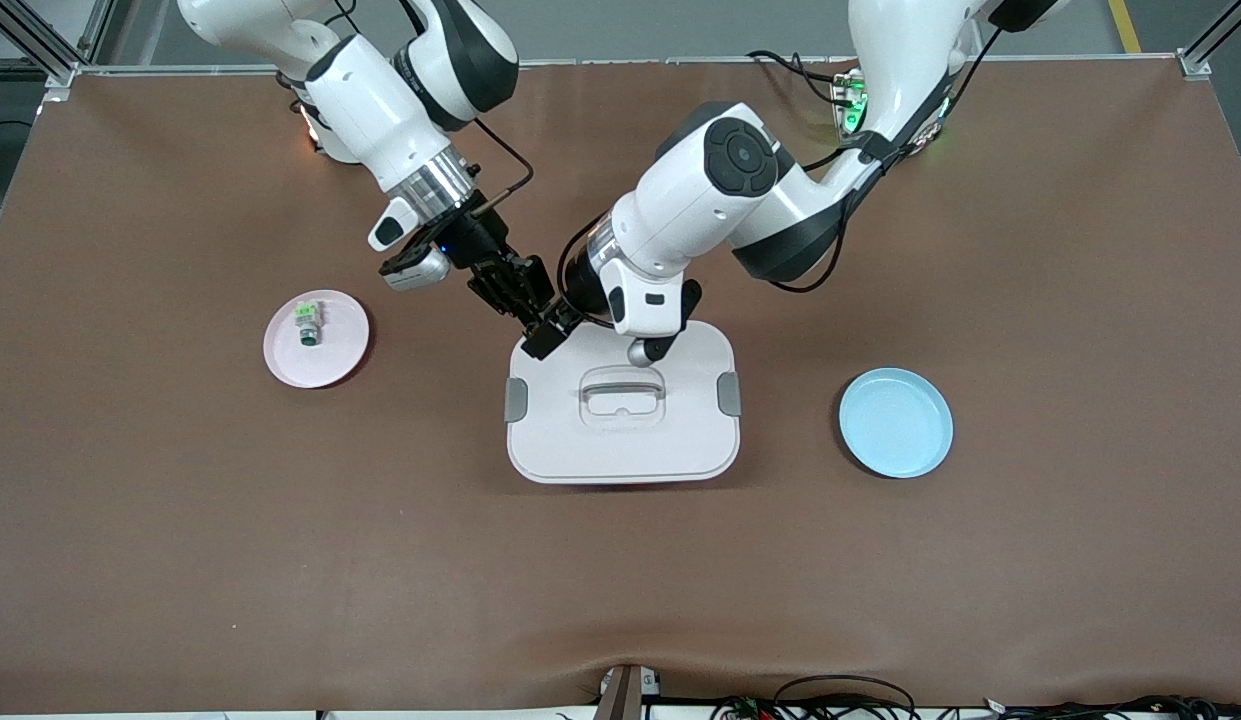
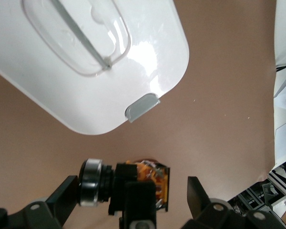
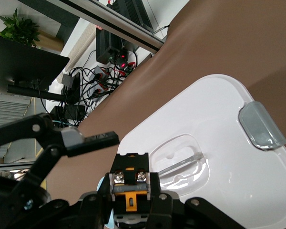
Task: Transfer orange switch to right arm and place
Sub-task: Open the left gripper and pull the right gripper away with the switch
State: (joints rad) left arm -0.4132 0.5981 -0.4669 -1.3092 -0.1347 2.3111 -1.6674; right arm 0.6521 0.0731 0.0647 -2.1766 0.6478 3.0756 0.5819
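Observation:
The orange switch, a tiny black part with an orange section and a round knob end, is held in the air over the white box's corner toward the right arm's end. My right gripper is shut on it, and one of its dark fingers crosses the switch in the left wrist view. My left gripper is open, with its two fingers standing wide on either side of the switch and not touching it. In the front view the right gripper and the left gripper meet tip to tip.
A white lidded box with a clear handle and grey clips lies under the grippers. A pink plate toward the right arm's end holds a pale green-and-white switch. A blue plate lies toward the left arm's end.

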